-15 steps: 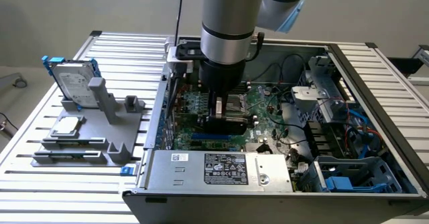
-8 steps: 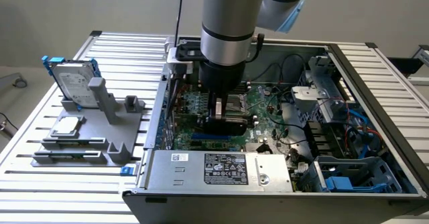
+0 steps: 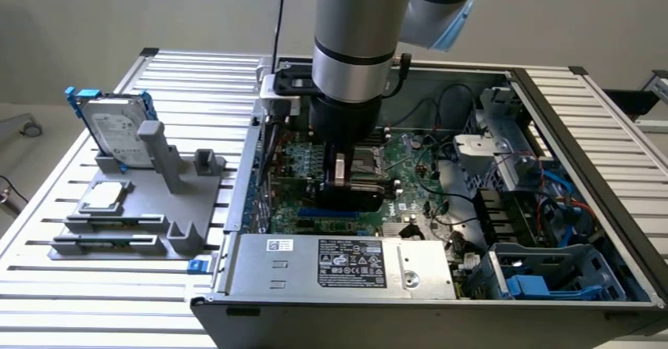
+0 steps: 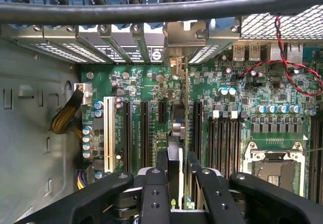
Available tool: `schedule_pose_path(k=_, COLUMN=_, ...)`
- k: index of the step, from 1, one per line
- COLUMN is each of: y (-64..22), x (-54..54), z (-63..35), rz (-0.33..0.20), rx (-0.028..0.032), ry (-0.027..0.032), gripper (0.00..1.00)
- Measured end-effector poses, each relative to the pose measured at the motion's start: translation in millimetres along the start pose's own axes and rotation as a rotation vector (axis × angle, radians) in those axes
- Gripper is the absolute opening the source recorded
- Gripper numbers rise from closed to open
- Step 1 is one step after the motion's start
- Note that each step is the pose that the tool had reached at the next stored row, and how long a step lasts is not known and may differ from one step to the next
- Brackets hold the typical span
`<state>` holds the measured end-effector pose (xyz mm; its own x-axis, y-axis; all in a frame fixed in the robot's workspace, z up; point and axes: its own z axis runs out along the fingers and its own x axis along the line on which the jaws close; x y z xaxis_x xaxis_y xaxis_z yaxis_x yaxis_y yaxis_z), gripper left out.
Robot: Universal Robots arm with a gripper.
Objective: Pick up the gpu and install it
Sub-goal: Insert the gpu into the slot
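Note:
The gpu [image 4: 174, 148] shows edge-on in the wrist view as a thin upright card between my two black fingers [image 4: 161, 163]. My gripper [image 4: 176, 156] is shut on it. Its silver end bracket [image 4: 184, 45] sits at the case's rear slot openings, in line with the other slot covers. The card stands over the black expansion slots [image 4: 144, 133] of the green motherboard [image 4: 146, 88]; whether its edge sits in a slot I cannot tell. In the exterior view my gripper [image 3: 350, 181] reaches down inside the open computer case [image 3: 584, 130], holding the dark card [image 3: 353, 196] just above the board.
A black cable [image 4: 151, 9] and red wires [image 4: 298, 72] run near the card. Memory slots [image 4: 227, 143] and the CPU socket [image 4: 275, 166] lie beside it. The power supply [image 3: 345, 263] fills the case front. A grey holder [image 3: 136, 208] outside carries a blue-framed hard drive [image 3: 113, 126].

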<state>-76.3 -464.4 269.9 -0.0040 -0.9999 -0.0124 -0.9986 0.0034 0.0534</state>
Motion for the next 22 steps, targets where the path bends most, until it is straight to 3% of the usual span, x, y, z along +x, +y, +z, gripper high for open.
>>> schedule_pose_path(k=14, y=1.2, x=0.0, z=2.9, rz=0.001, rx=0.0000, ry=-0.0001, gripper=0.26)
schedule_pose_path(k=22, y=2.5, x=0.1, z=6.3, rz=0.000, rx=-0.0001, ry=-0.0037, gripper=0.26)
